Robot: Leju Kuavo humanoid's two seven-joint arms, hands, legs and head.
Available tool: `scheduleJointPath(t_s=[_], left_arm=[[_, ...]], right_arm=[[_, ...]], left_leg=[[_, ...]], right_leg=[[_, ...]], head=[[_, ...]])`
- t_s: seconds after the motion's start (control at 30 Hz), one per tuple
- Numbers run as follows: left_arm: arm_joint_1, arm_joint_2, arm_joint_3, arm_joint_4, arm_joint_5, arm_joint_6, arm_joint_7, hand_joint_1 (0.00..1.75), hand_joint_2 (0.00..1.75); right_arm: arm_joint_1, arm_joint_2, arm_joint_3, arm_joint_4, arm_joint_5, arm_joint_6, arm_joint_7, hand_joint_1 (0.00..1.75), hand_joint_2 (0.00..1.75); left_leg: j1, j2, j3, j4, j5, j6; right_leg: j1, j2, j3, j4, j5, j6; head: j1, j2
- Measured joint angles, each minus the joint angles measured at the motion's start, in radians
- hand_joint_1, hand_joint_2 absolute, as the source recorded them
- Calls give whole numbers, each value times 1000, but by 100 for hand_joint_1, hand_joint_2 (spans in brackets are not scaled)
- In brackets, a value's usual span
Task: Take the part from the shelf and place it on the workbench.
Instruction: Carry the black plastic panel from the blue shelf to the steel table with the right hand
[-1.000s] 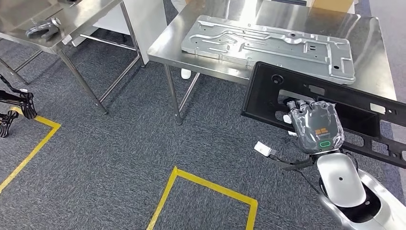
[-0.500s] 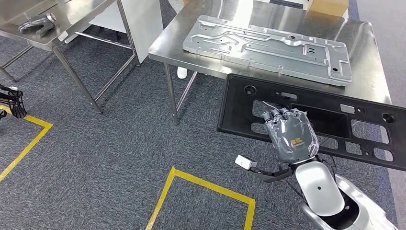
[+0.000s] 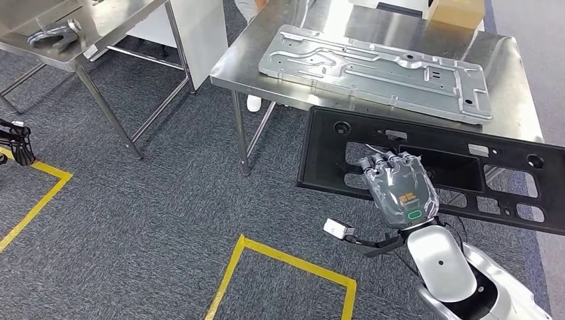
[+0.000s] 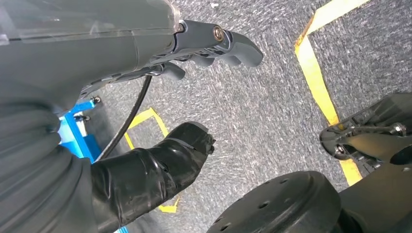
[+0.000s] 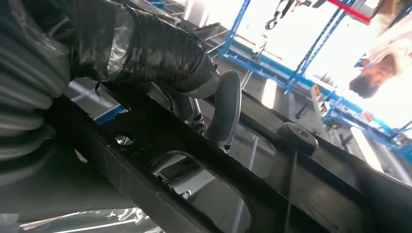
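While the robot looks forward and down, its right hand [image 3: 398,189] grips a long black part [image 3: 460,167], a flat plastic panel pierced by rectangular cut-outs and round holes. Its fingers [image 3: 383,161] curl over the edge of one cut-out near the panel's left half, and the right wrist view shows the taped thumb [image 5: 160,51] and a grey finger [image 5: 224,112] closed around a bar of the same black part [image 5: 272,189]. This panel hangs in the air above the grey carpet [image 3: 166,200], tilted slightly, with its far long edge just beside the near edge of a stainless steel counter [image 3: 513,87]; whether the two touch cannot be told. On that counter lies a large stamped metal plate [image 3: 373,70], silver and ribbed, taking up much of the surface. A cardboard box [image 3: 456,12] sits at the counter's far edge. To the left, well apart, stands a second steel counter [image 3: 100,30] carrying a small grey metal piece [image 3: 50,33]. Yellow tape lines [image 3: 286,263] mark squares on the carpet. Low at the robot's left side, the left hand [image 4: 160,160] hangs over the carpet holding nothing, its dark thumb and grey fingers [image 4: 228,41] held apart.
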Motion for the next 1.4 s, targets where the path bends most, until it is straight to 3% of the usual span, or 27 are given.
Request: scheduleJointPath(t_s=[0.03,0.07,0.13,0.17,0.23,0.33,0.4,0.5,0.53,0.57,0.6,0.7,0.73,0.77,0.87,0.93,0.97,1.03,1.1,1.13,1.23,1.27,1.4], left_arm=[[1,0,0,0,-1,0,1,0,175],[1,0,0,0,-3,1,2,0,175],[2,1,0,-1,-6,2,3,0,175],[1,1,0,-1,-8,3,4,0,175],[1,1,0,-3,-9,4,6,0,175],[2,3,0,-4,-10,4,6,0,175],[0,3,1,-6,-11,4,6,0,175],[0,3,1,-7,-11,4,6,0,175],[2,4,1,-7,-11,4,7,0,175],[4,4,1,-7,-11,4,7,0,175],[6,5,1,-7,-11,4,7,0,175],[7,7,1,-8,-11,4,7,0,175],[7,7,1,-8,-11,4,7,0,175],[7,8,2,-9,-11,3,7,0,175],[8,8,3,-11,-11,3,7,0,175],[8,9,3,-11,-10,3,7,0,175],[7,9,3,-11,-10,3,7,0,175],[6,9,4,-11,-10,3,7,0,175],[8,9,4,-11,-9,3,7,0,175],[8,9,4,-11,-9,3,7,0,175],[8,8,4,-11,-9,2,7,0,175],[8,8,5,-11,-9,2,7,0,175],[6,8,7,-14,-9,1,7,0,175]], right_arm=[[0,0,2,0,-1,4,0,175,175],[1,0,3,0,-3,8,0,175,175],[0,0,4,0,-4,13,2,175,175],[-2,0,4,0,-4,14,3,175,175],[-5,1,4,-2,-6,17,4,175,175],[-8,2,5,-4,-7,21,6,175,175],[-12,2,5,-5,-7,22,6,175,175],[-15,3,7,-6,-8,24,6,175,175],[-15,3,9,-6,-9,25,6,175,175],[-14,3,11,-6,-10,26,6,175,175],[-14,3,12,-6,-11,26,6,175,175],[-15,4,13,-6,-13,29,6,175,175],[-16,4,13,-6,-14,30,6,175,175],[-17,5,14,-6,-14,31,6,175,175],[-18,6,15,-7,-16,33,7,175,175],[-18,6,16,-7,-17,34,10,175,175],[-18,6,16,-7,-18,37,12,175,175],[-17,6,16,-6,-20,41,15,175,175],[-14,6,17,-4,-23,43,17,175,175],[-12,5,17,-3,-23,43,17,175,175],[-11,5,17,-1,-25,43,18,175,175],[-11,5,17,-1,-27,43,19,175,175],[-16,4,17,0,-39,47,28,175,175]], left_leg=[[-2,1,3,1,-4,-1],[-3,1,9,1,-9,-2],[-4,2,25,1,-21,-7],[-5,3,33,0,-26,-10],[-4,7,43,-2,-34,-21],[-2,10,49,22,-33,-43],[1,7,5,108,-34,-55],[9,4,-123,278,-97,-67],[11,5,-151,296,-116,-70],[13,5,-163,280,-116,-73],[15,5,-161,238,-96,-75],[16,6,-122,57,53,-74],[15,6,-114,25,85,-71],[13,6,-110,13,98,-67],[16,4,-88,5,84,-53],[18,3,-59,-3,70,-40],[17,3,-46,-7,61,-36],[16,1,-19,-10,41,-31],[15,-1,11,-12,18,-31],[14,-2,29,-12,6,-31],[11,-4,73,-14,-30,-37],[11,-4,83,-17,-42,-43],[15,-4,112,25,-44,-73]], right_leg=[[0,0,-19,21,1,-3],[1,-1,-18,6,22,-8],[5,-6,30,-109,99,-22],[10,-12,56,-169,118,-30],[20,-20,87,-234,124,-43],[20,-13,116,-253,118,-61],[15,-9,141,-261,109,-72],[13,-4,172,-265,83,-78],[12,-1,185,-265,72,-76],[11,2,200,-265,61,-74],[9,4,217,-265,48,-71],[9,7,259,-264,8,-56],[11,8,265,-265,-3,-50],[13,9,269,-268,-12,-44],[14,8,271,-234,4,-31],[12,5,229,-147,16,-25],[11,2,191,-92,3,-22],[11,1,109,-2,-60,-21],[10,1,62,6,-103,-21],[11,1,58,-27,-90,-23],[22,-4,89,-192,55,-47],[27,-5,99,-225,85,-55],[28,5,155,-265,97,-75]], head=[[0,0],[0,0],[0,0],[-1,0],[-2,0],[-4,0],[-5,0],[-7,0],[-7,0],[-7,0],[-7,0],[-9,0],[-9,0],[-10,0],[-7,0],[-2,0],[-1,0],[0,0],[0,0],[1,0],[0,0],[1,0],[6,0]])
